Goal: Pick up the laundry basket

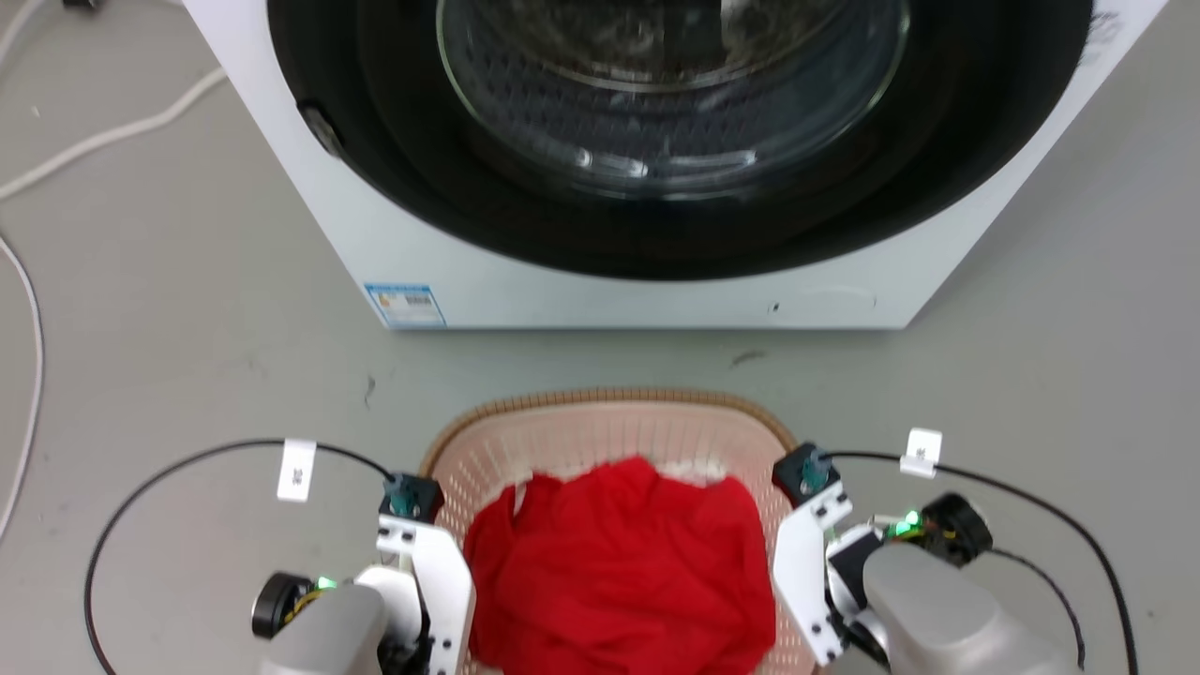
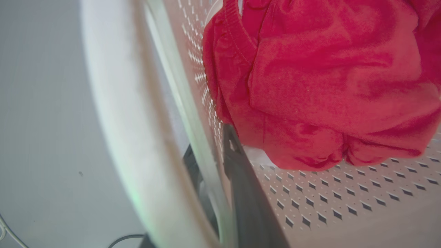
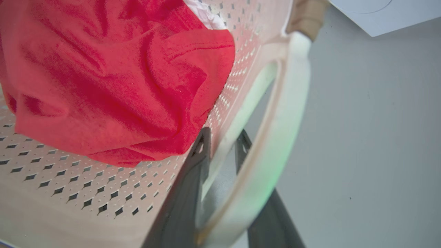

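Now at the grabbing step, with the laundry basket [image 1: 609, 422] down on the floor [image 1: 187, 328] just in front of the washing machine [image 1: 656, 281], red shirt [image 1: 619, 562] inside. Has the right gripper [image 3: 224, 132] around a white handle [image 3: 293, 86], and the left gripper [image 2: 208, 139] around the other; squeezed or not, cannot tell. Next: make sure both are tight, then lift evenly.

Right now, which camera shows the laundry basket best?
The head view: it takes in most of the laundry basket from above, brown rim, red cloth inside. Each wrist view shows a close stretch of perforated wall and a white handle.
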Tool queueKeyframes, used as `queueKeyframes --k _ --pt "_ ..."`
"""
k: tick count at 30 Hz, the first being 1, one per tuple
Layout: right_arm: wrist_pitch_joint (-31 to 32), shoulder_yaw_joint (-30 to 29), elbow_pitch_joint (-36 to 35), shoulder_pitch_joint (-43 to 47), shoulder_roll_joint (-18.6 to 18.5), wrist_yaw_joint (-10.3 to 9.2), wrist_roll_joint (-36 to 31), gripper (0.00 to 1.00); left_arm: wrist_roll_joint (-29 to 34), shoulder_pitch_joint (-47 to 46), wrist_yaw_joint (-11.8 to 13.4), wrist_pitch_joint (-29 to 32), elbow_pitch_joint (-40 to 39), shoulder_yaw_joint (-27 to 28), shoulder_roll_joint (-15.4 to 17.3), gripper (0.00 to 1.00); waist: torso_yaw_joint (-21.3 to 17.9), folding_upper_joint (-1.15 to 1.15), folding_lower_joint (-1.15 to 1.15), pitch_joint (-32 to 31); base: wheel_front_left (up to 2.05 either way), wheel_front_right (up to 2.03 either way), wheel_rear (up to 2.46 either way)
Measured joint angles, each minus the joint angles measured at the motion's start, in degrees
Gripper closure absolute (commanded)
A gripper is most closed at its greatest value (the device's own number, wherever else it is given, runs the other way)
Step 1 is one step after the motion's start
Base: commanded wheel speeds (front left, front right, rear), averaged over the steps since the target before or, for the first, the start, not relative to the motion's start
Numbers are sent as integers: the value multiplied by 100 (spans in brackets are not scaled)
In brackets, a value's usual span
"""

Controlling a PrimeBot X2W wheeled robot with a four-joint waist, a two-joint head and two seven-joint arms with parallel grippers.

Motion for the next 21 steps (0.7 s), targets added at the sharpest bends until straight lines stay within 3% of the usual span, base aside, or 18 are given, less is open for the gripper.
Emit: queueKeyframes --k 21 --pt "575 1563 -375 640 -293 -5 1468 100 -1106 781 25 371 -309 -1166 198 100 -88 0 0 -1520 0 0 0"
